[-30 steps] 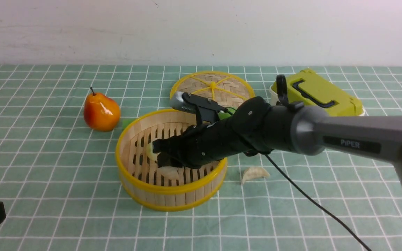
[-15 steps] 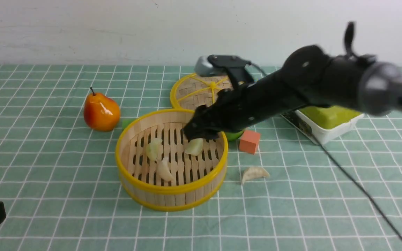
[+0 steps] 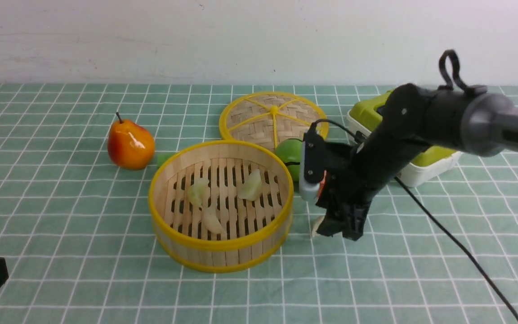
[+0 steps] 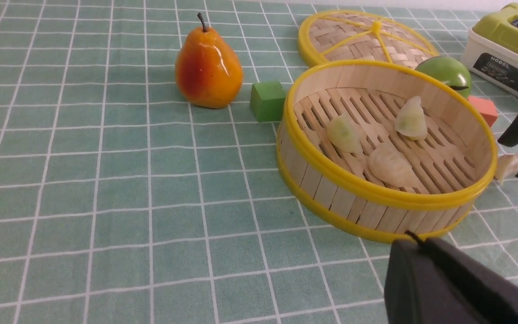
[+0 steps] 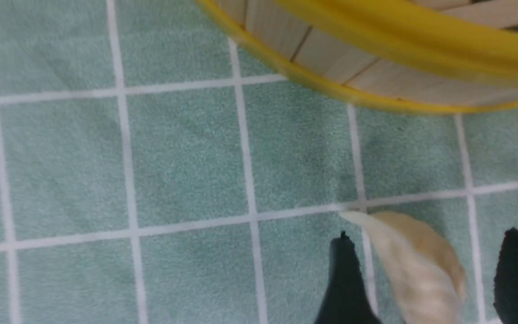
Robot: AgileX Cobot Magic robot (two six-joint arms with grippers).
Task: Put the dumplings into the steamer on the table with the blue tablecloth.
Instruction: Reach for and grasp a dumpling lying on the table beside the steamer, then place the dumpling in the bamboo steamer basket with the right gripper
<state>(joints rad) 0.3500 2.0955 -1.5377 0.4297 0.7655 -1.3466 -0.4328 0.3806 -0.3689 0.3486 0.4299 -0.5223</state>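
Tablecloth: teal-green, thin white square grid. Steamer: pale wooden slats, yellow rims. Woven lid: tan weave, yellow spokes and rim. Greenish dumplings: two, pale translucent. Cream dumpling beside them. Fourth dumpling: cream. Pear: orange-red, yellow top. Cube and apple: green. Block: coral. Box: lime lid, white base.

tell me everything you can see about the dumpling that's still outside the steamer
The dumpling is a small pale cream crescent, waxy-looking and slightly translucent. It lies on the tablecloth, beside the steamer but apart from it. The right gripper has its open jaws on either side of it; whether they touch it cannot be told.
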